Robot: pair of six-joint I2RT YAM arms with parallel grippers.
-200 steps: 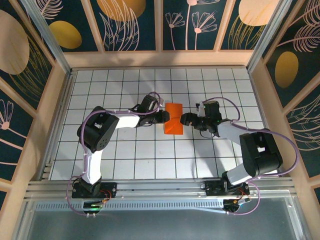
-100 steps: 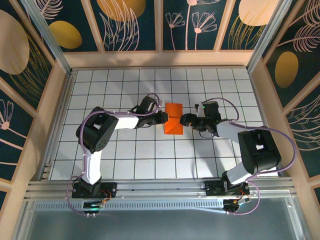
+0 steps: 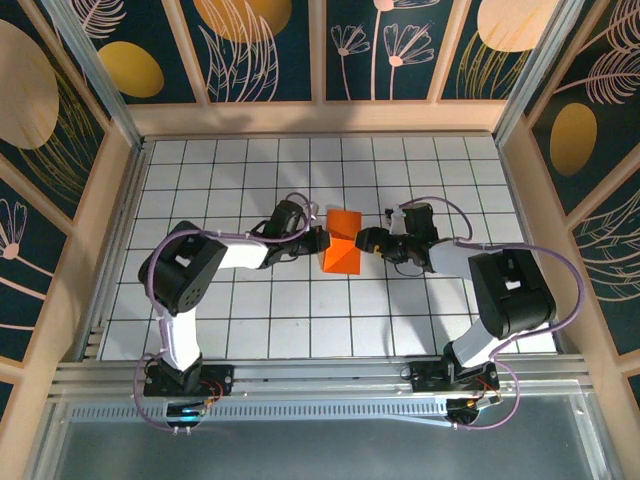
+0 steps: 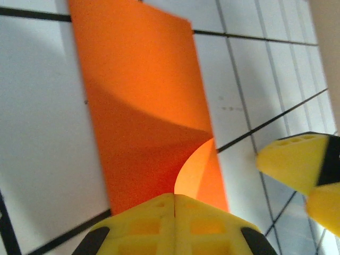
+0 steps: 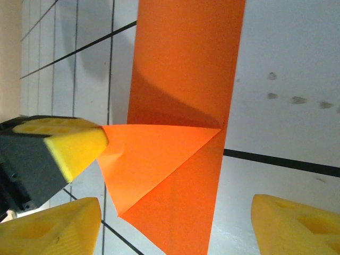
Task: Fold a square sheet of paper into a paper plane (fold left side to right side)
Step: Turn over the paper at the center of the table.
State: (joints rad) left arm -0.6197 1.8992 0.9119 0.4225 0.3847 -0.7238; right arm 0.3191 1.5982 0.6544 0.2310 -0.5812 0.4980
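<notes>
The orange square sheet of paper lies mid-table, folded into a narrow strip with a triangular flap lifted off it. My left gripper is at the strip's left edge. Its yellow jaws are pressed together on the flap's curled corner. In the right wrist view, a left fingertip grips that corner. My right gripper stands open at the strip's right edge. It is beside the strip without touching it. Its fingers also show beyond the paper in the left wrist view.
The table is white with a black grid. Wooden walls enclose it on the left, right and far sides. An aluminium rail with both arm bases runs along the near edge.
My left gripper has shut on the flap's corner and lifted it. The left arm's elbow has swung left. The right gripper has edged slightly closer to the paper.
</notes>
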